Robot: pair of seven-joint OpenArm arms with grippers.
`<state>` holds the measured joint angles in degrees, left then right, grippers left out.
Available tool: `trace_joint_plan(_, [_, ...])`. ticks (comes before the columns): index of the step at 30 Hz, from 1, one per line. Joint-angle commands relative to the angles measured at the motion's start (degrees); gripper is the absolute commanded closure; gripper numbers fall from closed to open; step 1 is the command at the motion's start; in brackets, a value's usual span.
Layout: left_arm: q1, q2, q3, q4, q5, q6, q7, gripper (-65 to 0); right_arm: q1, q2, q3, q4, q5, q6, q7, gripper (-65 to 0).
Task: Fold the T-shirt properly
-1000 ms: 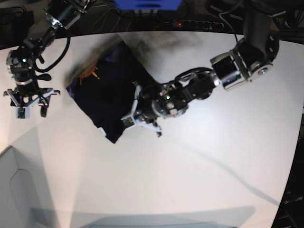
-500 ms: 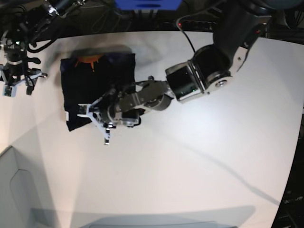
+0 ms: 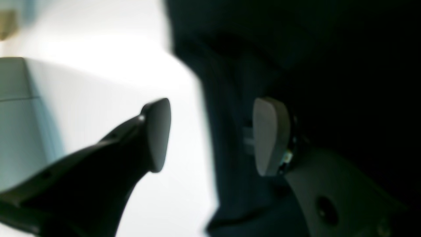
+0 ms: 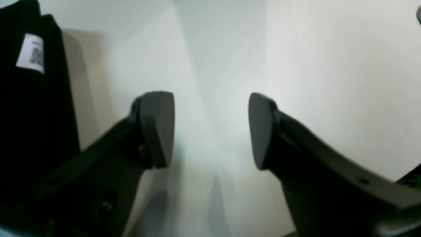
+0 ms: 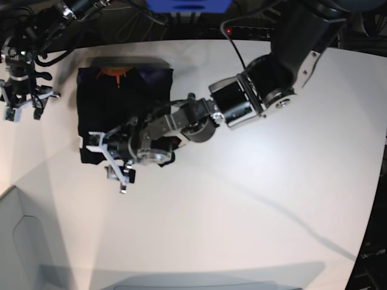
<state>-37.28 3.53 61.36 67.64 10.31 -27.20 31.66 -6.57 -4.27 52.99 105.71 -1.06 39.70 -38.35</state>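
The black T-shirt [image 5: 124, 103] lies folded into a rough rectangle at the table's far left, with the orange label [image 5: 112, 74] at its far edge. My left gripper [image 5: 107, 162] is open at the shirt's near edge. In the left wrist view this gripper [image 3: 212, 135] straddles the fabric edge [image 3: 230, 138], one finger [image 3: 158, 135] over bare table and the other [image 3: 269, 135] over the shirt. My right gripper [image 5: 23, 112] is open and empty, left of the shirt. In the right wrist view it [image 4: 210, 128] hangs over white table, with the shirt's white tag [image 4: 30, 52] at the left.
A pale grey panel [image 5: 18, 241] fills the near left corner and also shows in the left wrist view [image 3: 16, 98]. A blue object [image 5: 187, 5] and a power strip with a red light [image 5: 227, 29] sit beyond the table's far edge.
The shirt was swung left and squared up a second ago. Since half a second ago my left gripper has slid a little left and nearer along the shirt's front edge. The right gripper has barely moved.
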Motion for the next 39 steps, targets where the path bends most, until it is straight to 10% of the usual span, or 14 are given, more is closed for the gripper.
trace_joint_plan(1, [-2.24, 0.38, -2.68, 3.18, 0.73, 1.05, -0.67, -38.6, 0.37, 0.54, -0.03, 1.32, 1.10, 0.30, 1.29, -36.1])
trace_joint_plan(6, [-2.06, -2.87, -14.02, 15.40, 3.01, 1.05, -0.67, -38.7, 0.46, -2.36, -1.26, 6.16, 1.10, 0.30, 1.29, -31.4])
trace_joint_plan(14, [9.45, -17.20, -34.24, 31.05, 3.63, 1.05, -0.58, -38.5, -10.36, -4.73, -18.22, 10.64, 1.37, 0.30, 1.73, 0.0])
trace_joint_plan(29, [41.45, -22.12, -75.30, 34.83, -9.47, 1.05, -0.67, -38.5, -19.67, -4.73, -40.73, 7.12, 1.37, 0.30, 6.66, 0.0])
trace_joint_plan(39, [49.01, -21.68, -82.15, 35.18, -11.05, 1.05, -0.67, -38.5, -18.79, -4.73, -40.38, -3.07, 1.37, 0.30, 12.90, 0.0])
